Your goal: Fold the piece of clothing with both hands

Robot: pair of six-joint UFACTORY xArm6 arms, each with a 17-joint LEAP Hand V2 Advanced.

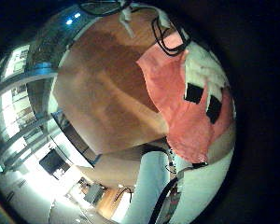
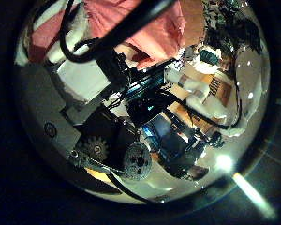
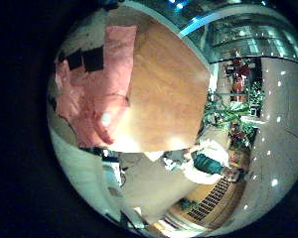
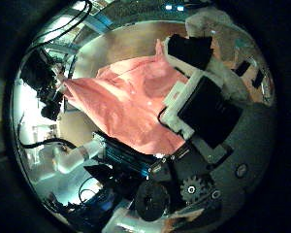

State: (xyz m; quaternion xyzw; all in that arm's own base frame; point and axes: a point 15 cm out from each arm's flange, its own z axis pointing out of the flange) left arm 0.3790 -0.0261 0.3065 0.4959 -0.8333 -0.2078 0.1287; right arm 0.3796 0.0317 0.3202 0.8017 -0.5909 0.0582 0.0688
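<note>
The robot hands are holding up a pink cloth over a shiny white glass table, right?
Not quite. The table is brown wood, not white glass; the right little finger side palm view shows it best. The rest holds: the pink cloth is lifted, with the right hand gripping it in the right thumb side palm view.

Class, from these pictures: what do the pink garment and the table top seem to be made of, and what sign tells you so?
Pink garment: thin woven cloth, matte; it drapes and creases in soft folds. Table top: looks like wood or wood-look laminate, brown with a slight sheen; which one cannot be told.
</note>
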